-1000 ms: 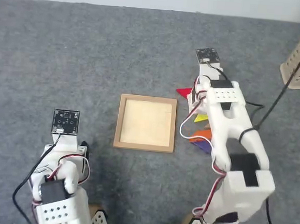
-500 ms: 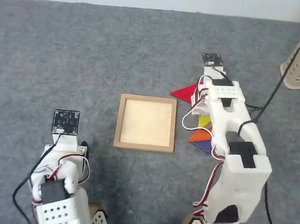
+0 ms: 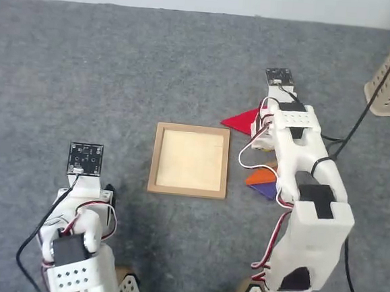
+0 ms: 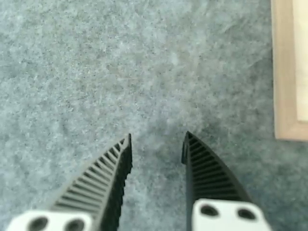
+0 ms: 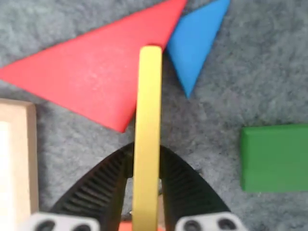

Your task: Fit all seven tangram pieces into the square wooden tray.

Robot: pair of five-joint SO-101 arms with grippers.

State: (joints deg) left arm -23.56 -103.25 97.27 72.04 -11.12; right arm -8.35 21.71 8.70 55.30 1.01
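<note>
Right fingers [image 5: 183, 187] were clamped on the yellow piece [image 5: 148, 110], gripping it on edge, probably so it could be carried over the rim and laid flat. Left fingers [image 4: 108, 173] stood apart with nothing between them, low over the desk [image 3: 86, 63] beside the tray, seemingly on standby. The square wooden tray [image 3: 156, 158] lay between the arms with no piece in it, so the task looked barely begun. The red triangle [image 5: 91, 77] lay near its far corner, with the green piece [image 5: 274, 156] and blue triangle [image 5: 195, 43] close by, likely awaiting their turn.

High camera overhead, 2 wrist cameras close, tray [image 3: 154, 158] shared
</note>
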